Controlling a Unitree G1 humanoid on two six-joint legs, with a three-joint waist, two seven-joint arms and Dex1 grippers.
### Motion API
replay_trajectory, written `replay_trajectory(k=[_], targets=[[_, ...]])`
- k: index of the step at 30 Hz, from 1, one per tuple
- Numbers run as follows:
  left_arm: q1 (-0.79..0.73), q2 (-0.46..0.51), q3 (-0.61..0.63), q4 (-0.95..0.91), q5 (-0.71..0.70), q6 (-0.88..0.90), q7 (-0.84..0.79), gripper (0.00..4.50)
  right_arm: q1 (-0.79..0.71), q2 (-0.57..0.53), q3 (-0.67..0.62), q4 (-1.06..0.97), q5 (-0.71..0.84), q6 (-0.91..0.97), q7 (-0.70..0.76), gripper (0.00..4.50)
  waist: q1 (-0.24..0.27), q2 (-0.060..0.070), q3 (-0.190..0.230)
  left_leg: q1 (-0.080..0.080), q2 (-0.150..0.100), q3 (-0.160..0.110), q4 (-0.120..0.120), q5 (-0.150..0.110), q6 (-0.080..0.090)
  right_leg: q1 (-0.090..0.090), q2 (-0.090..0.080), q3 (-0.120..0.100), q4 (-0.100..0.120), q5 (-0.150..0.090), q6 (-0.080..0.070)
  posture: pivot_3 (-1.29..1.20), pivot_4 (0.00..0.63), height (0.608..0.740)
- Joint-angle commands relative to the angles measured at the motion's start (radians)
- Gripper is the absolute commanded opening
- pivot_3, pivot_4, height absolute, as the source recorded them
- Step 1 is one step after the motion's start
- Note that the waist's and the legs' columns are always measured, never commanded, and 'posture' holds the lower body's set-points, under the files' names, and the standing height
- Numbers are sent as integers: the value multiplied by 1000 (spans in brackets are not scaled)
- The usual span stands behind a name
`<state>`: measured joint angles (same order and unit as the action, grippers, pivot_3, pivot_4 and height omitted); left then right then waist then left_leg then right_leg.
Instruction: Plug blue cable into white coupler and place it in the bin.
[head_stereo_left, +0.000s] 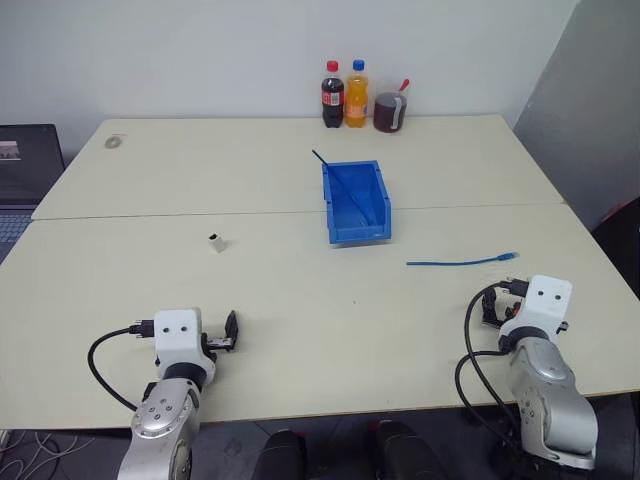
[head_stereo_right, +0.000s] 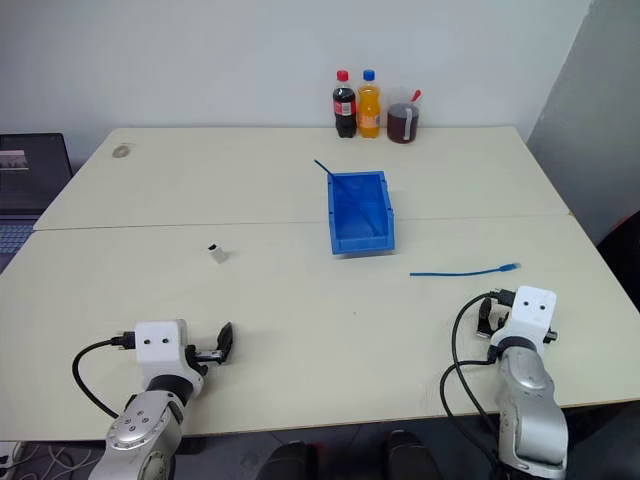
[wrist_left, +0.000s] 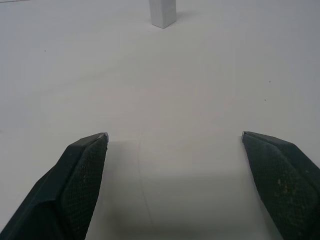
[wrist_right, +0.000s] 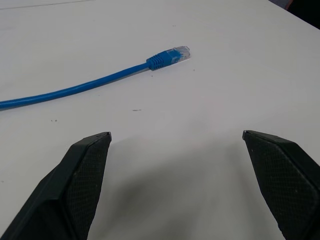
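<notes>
A thin blue cable (head_stereo_left: 460, 262) lies flat on the pale tabletop (head_stereo_left: 300, 290) toward its right edge, its clear plug (wrist_right: 177, 52) pointing at that edge. The bright blue bin (head_stereo_left: 355, 203) sits near the tabletop's middle, with a darker blue cable (head_stereo_left: 335, 172) poking out over its far rim. The small white coupler (head_stereo_left: 216, 242) stands upright, well apart toward the left edge. At the near edge, the left end effector (wrist_left: 175, 145) and right end effector (wrist_right: 176, 145) both have fingers spread apart, holding nothing. Two bottles (head_stereo_left: 344, 95) and a jar (head_stereo_left: 389, 111) stand at the far edge.
</notes>
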<state>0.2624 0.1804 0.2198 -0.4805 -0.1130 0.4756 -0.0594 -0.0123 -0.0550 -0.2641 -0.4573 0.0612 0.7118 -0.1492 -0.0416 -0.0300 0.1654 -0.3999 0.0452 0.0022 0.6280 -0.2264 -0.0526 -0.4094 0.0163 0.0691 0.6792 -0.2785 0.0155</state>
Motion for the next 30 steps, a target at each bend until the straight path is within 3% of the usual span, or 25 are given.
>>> replay_trajectory(k=[1, 24, 27, 30], targets=[[-3, 2, 25, -52, 1, -14, 9, 4500, -11, 6, -13, -40, 0, -1, -13, 4478, 0, 0, 0, 0, 0, 0, 0, 0, 0, 0, 0, 0, 0, 0, 0, 0, 150, 740], [-23, 9, 17, -61, 4, 4, 1, 4500, -27, 17, -5, -39, -3, 10, -19, 4478, 0, 0, 0, 0, 0, 0, 0, 0, 0, 0, 0, 0, 0, 0, 0, 0, 150, 740], [-69, 95, -20, -65, -55, 16, -142, 4500, -62, 33, -2, -45, -8, 42, -46, 4478, -1, -1, 1, 0, 0, 0, 0, 0, 0, 0, 0, 0, 0, 0, 0, 0, 150, 740], [-203, 242, -75, -67, -164, 29, -379, 4500, -174, 52, -26, 17, -10, 72, -103, 4478, -3, -2, 3, 0, 0, -1, 0, 0, 0, -1, 0, -1, 1, -1, -2, 0, 150, 740]])
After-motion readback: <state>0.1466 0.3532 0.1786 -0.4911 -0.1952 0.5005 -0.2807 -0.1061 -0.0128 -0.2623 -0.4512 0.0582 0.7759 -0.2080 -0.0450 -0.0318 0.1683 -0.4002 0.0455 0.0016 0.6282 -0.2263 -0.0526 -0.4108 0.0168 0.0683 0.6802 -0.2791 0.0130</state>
